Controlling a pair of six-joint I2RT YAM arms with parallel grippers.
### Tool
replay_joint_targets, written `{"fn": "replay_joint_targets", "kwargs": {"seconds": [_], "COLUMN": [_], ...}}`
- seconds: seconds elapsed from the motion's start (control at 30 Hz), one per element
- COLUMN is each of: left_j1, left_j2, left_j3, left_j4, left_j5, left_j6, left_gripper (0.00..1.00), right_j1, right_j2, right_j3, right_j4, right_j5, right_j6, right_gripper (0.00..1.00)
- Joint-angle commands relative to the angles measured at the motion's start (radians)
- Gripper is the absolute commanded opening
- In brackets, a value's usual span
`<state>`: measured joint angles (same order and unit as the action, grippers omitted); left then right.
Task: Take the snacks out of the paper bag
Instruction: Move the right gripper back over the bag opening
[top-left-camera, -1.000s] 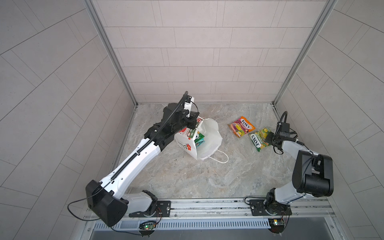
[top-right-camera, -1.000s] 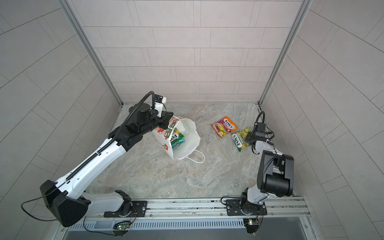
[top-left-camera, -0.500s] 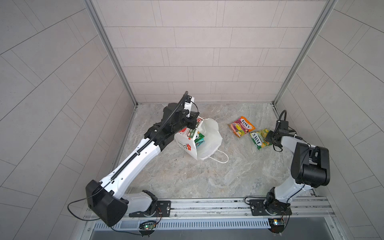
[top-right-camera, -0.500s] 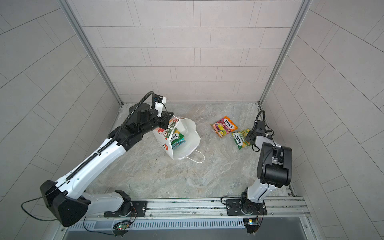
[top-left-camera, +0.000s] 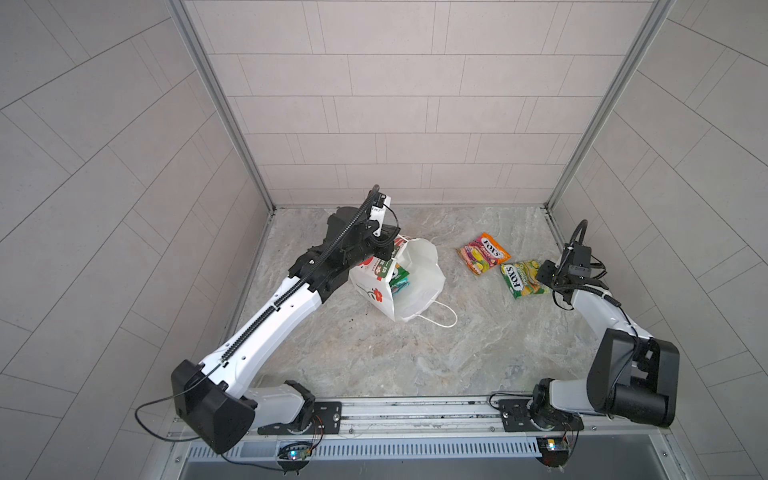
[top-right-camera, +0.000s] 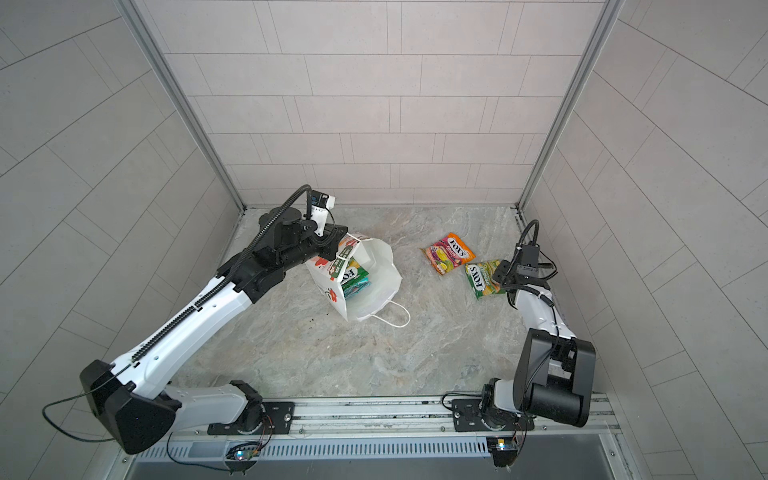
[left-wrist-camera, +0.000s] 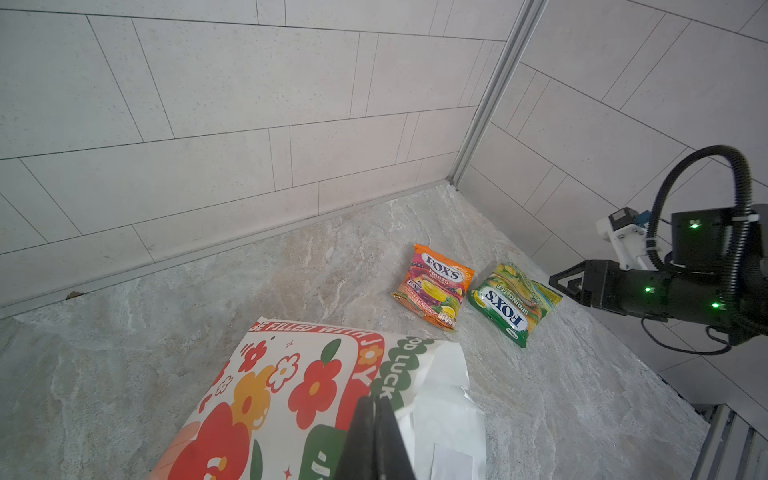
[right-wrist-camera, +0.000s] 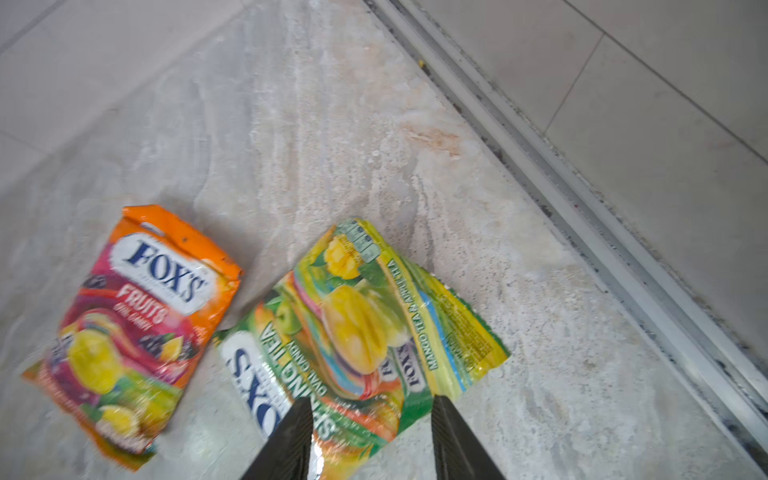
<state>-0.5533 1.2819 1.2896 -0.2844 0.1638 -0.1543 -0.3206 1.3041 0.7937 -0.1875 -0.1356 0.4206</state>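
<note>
Jaws clamped on the left, parted on the right. In both top views the left gripper (top-left-camera: 387, 248) pinches the rim of the paper bag (top-left-camera: 424, 266), which sits mid-scene on the table (top-left-camera: 374, 357), mouth gaping, teal and green pouches (top-left-camera: 399, 280) inside. Far right, the right gripper (top-left-camera: 543, 276) is at the edge of the green-yellow pouch (top-left-camera: 521, 279), and the orange-purple pouch (top-left-camera: 483, 252) lies just beside that. Left wrist view: fingers (left-wrist-camera: 365, 436) pressed together on the bag's printed edge. Right wrist view: fingers (right-wrist-camera: 291, 440) apart, gripping nothing, the green-yellow pouch (right-wrist-camera: 361, 332) flat on the table between them.
</note>
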Motion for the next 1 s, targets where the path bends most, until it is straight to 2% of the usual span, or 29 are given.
{"fn": "replay_joint_targets", "kwargs": {"seconds": [0.0, 0.17, 0.37, 0.53, 0.7, 0.97], "left_j1": [-0.005, -0.005, -0.004, -0.004, -0.003, -0.002], "left_j2": [-0.024, -0.052, -0.067, -0.060, -0.058, -0.053], "left_j3": [0.003, -0.020, -0.048, -0.048, -0.048, -0.051], "left_j4": [-0.031, -0.036, -0.020, -0.015, -0.015, -0.014], "left_j5": [0.011, 0.041, 0.045, 0.058, 0.054, 0.049], "left_j6": [0.043, 0.058, 0.046, 0.031, 0.028, 0.015], "left_gripper": [0.00, 0.00, 0.00, 0.00, 0.00, 0.00], "right_j1": [0.017, 0.144, 0.371, 0.541, 0.759, 0.973], "right_j2": [-0.093, -0.238, -0.356, -0.332, -0.312, -0.187], "right_j3": [-0.019, -0.027, -0.065, -0.033, -0.028, 0.013], "right_j4": [-0.046, -0.070, 0.027, 0.036, 0.086, 0.137], "right_j5": [-0.154, -0.320, -0.359, -0.373, -0.278, -0.216], "right_j6": [-0.004, -0.039, 0.043, 0.141, 0.140, 0.158], "right_gripper": [0.48, 0.50, 0.52, 0.52, 0.52, 0.48]}}
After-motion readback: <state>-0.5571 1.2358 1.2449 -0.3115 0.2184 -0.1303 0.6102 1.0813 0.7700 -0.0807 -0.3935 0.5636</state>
